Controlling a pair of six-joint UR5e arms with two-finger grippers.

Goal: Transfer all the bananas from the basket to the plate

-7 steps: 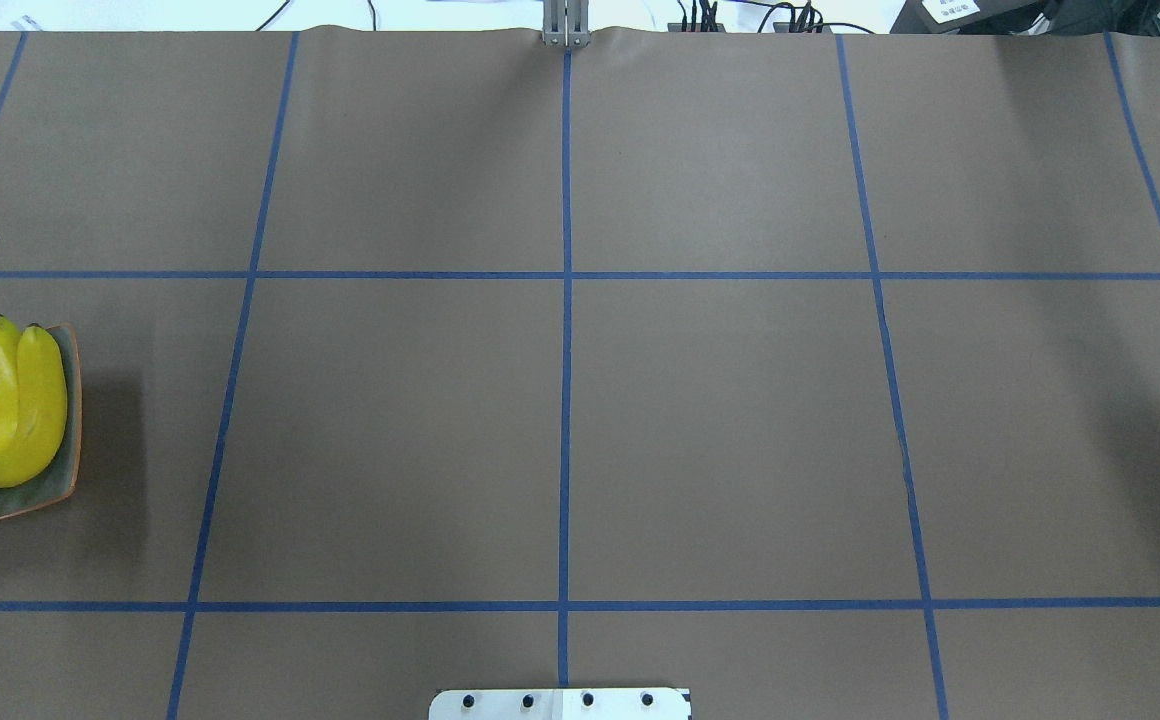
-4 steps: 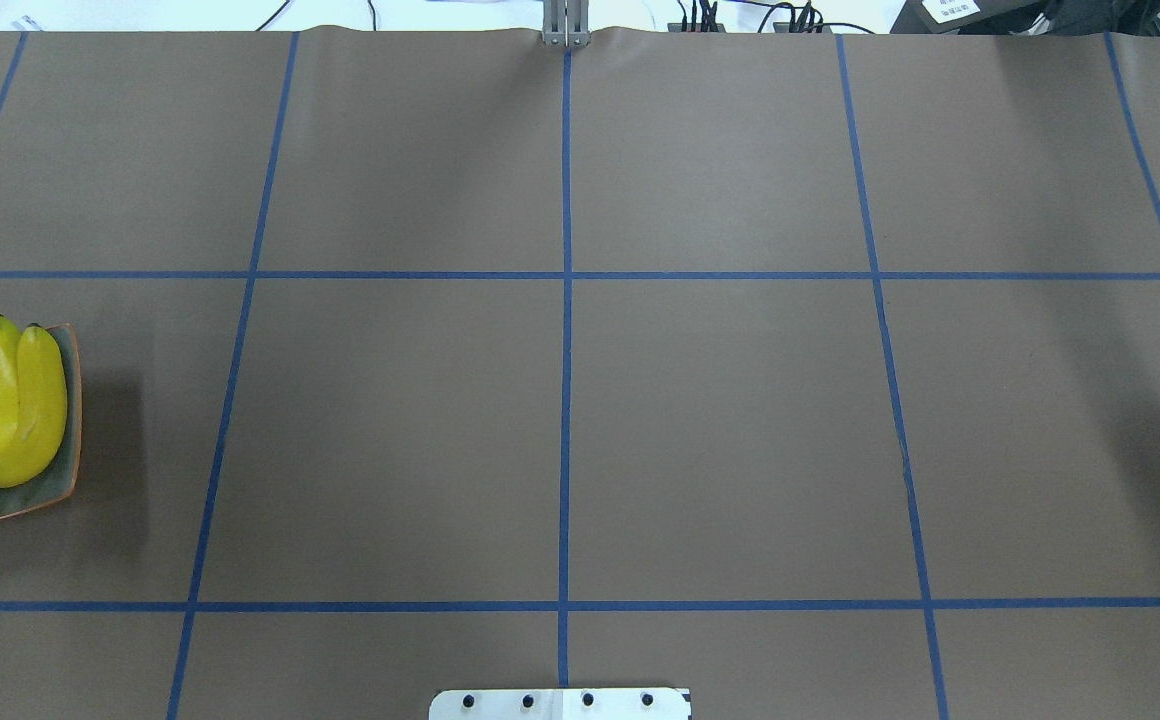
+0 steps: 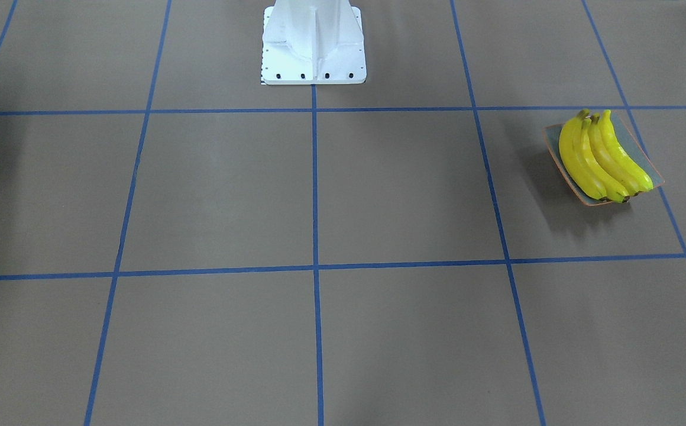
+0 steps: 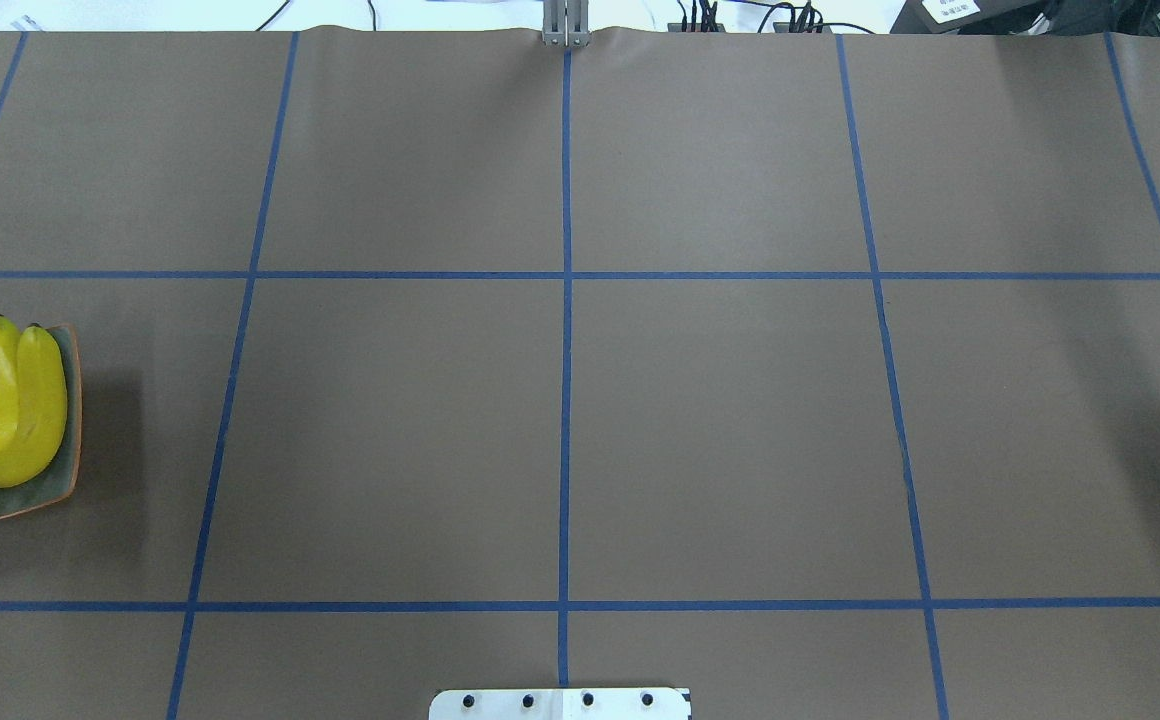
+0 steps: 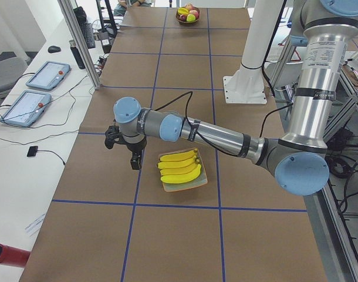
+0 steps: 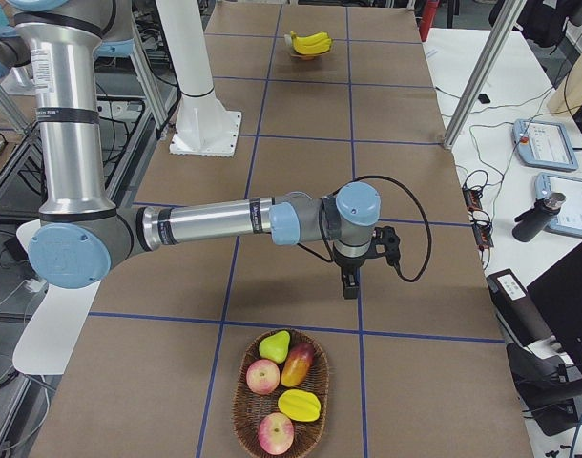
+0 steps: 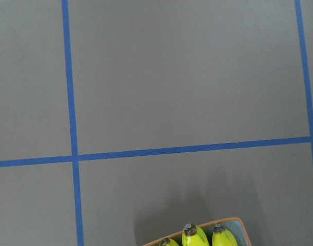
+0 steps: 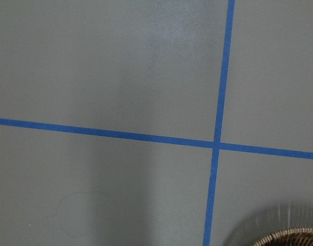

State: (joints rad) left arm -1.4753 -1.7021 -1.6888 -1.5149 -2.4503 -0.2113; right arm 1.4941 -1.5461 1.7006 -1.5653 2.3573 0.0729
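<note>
Four yellow bananas (image 3: 603,157) lie side by side on the square grey-green plate (image 3: 553,135) with the orange rim. They also show at the left edge of the overhead view (image 4: 10,410), on the plate (image 4: 0,505). In the exterior left view my left gripper (image 5: 135,163) hangs beside the plate (image 5: 185,188), apart from the bananas (image 5: 180,167); I cannot tell its state. The left wrist view shows the banana tips (image 7: 197,237). My right gripper (image 6: 349,286) hangs above the table next to a wicker basket (image 6: 277,401); I cannot tell its state. No banana shows in the basket.
The basket holds other fruit: a pear, apples and a mango. Its rim shows in the right wrist view (image 8: 290,238). The white robot base (image 3: 313,41) stands at the table's near edge. A metal post (image 4: 565,30) stands at the far edge.
A dark part of my left arm that showed at the overhead view's left edge one second ago has left that view. Bananas and plate have not moved.
</note>
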